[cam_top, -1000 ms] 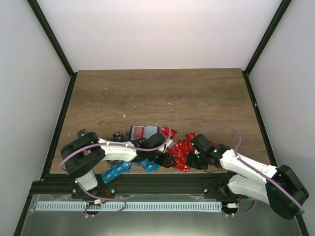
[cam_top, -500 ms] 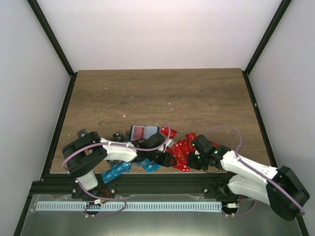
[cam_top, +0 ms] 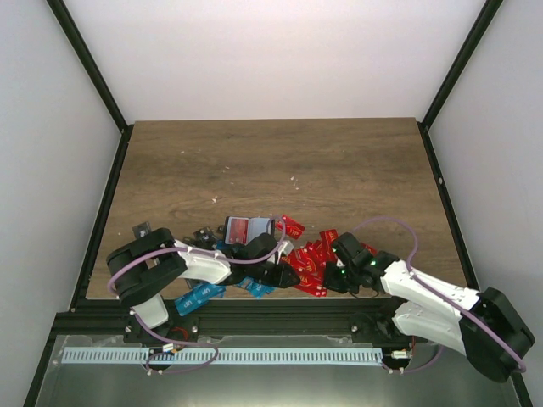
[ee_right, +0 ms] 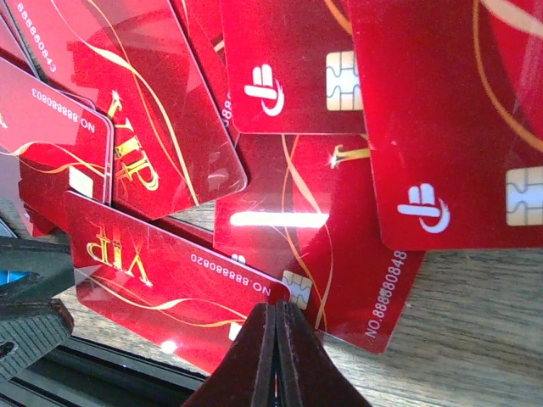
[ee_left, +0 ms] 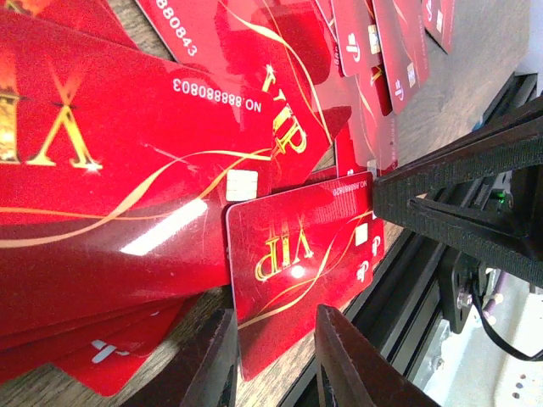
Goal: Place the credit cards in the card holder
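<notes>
A heap of glossy red credit cards (cam_top: 310,261) lies near the table's front edge. Blue cards (cam_top: 198,294) lie to its left, and dark cards (cam_top: 203,234) lie further back. The card holder (cam_top: 244,229) lies open behind the left arm, showing a pale inside and something red. My left gripper (cam_top: 285,276) is open and low at the heap's left edge. In the left wrist view (ee_left: 276,365) one red VIP card (ee_left: 297,254) lies flat between its fingers. My right gripper (cam_top: 332,278) is shut and empty. Its tips (ee_right: 277,339) rest over the corner of a red card (ee_right: 161,284).
The black table frame (cam_top: 280,315) runs just in front of both grippers. The right gripper's black fingers (ee_left: 462,182) show close on the right in the left wrist view. A small dark piece (cam_top: 140,228) lies at the far left. Bare wood (cam_top: 280,161) stretches behind the cards.
My left gripper has turned a little and closed partway. My right gripper has barely moved and has closed.
</notes>
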{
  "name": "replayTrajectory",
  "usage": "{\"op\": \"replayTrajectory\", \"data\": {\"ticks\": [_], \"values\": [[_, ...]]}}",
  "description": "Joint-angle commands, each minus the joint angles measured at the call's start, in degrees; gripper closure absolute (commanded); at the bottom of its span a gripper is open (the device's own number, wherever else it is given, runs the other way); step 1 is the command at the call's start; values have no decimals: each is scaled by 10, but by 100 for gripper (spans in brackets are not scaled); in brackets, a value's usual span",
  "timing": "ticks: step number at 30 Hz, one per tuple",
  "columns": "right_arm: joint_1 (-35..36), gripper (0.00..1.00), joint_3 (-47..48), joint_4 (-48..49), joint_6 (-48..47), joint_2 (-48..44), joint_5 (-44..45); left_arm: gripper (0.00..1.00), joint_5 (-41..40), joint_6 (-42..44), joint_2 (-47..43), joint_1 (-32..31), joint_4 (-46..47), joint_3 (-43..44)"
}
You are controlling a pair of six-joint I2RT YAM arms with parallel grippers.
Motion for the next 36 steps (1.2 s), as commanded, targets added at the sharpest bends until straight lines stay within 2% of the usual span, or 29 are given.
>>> {"op": "replayTrajectory", "data": {"ticks": [1, 16, 30, 36], "values": [[4, 97, -33, 22, 7, 16, -11, 73, 25, -28, -5, -10, 94, -8], [4, 99, -43, 33, 13, 10, -19, 80, 28, -78, -14, -7, 197, -45], [4, 99, -59, 47, 22, -12, -34, 80, 28, -110, -17, -3, 278, -76], [4, 99, -69, 79, 26, -21, -61, 80, 26, -107, -12, -3, 277, -78]]}}
